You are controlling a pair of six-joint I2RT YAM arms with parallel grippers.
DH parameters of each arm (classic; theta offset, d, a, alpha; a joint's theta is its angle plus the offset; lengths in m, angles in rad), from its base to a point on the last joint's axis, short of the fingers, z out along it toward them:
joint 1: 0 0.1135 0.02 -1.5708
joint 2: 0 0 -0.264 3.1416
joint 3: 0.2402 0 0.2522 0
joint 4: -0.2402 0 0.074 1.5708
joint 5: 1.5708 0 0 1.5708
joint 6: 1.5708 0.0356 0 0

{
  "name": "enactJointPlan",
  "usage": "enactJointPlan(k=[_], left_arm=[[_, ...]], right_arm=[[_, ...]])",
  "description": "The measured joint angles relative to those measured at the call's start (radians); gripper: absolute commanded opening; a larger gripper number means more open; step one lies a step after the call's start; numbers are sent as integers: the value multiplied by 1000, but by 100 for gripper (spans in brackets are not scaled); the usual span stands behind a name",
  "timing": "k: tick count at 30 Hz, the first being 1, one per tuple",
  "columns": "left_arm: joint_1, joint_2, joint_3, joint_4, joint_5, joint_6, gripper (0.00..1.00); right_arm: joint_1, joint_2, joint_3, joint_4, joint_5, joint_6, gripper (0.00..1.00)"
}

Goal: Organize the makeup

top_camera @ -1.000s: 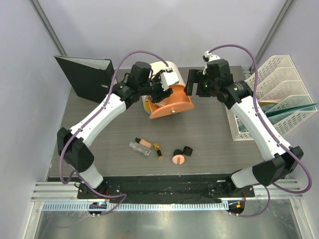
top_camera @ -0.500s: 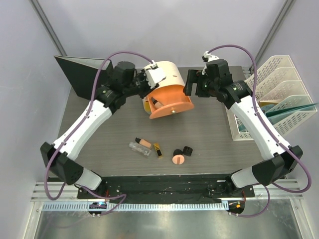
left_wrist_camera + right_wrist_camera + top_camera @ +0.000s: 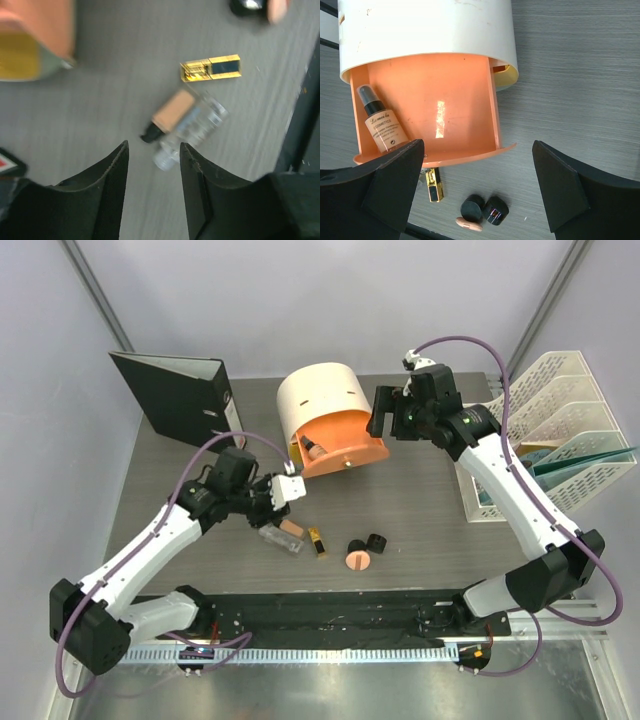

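From above: shows the box [image 3: 325, 400] on its side at 12 o'clock on the table [image 3: 430, 510], orange tray [image 3: 350, 452] opening toward 6, probably to let cosmetics be slid in from the near side. Places the remaining makeup loose at 6 o'clock of it: loose bottle [image 3: 290, 528] touching the clear tube [image 3: 280, 539], lipstick [image 3: 317, 542] just beside at 3, then two black jars [image 3: 376, 541] and the pink compact [image 3: 357, 560]. Puts the left gripper [image 3: 285, 490] low at 11 o'clock of that touching pair, and the right gripper [image 3: 380, 412] at 3 o'clock of the box.

Left wrist: looks down at a slant on bottle and tube lying side by side. Shows the jaws partly apart, holding nothing, with the tube's end showing between them, lined up at 6 o'clock of it, seemingly to drop over one piece. Hard to tell which. Risks nudging both, given the contact.

Right wrist: shows the fingers spread wide and empty, framing the tray's mouth. Reveals a stored bottle [image 3: 382, 125] at 9 o'clock inside, along the left wall. Seems parked to steady or watch the box rather than to pick.
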Motion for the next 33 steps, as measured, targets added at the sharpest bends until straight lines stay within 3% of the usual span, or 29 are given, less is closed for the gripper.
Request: enactJointPlan(k=[8, 33], left_arm=[[0, 16, -149, -64, 27, 110, 47], [-29, 320, -195, 59, 158, 160, 41]], right_arm=[[0, 0, -5, 7, 0, -2, 95], [0, 6, -5, 8, 0, -7, 95]])
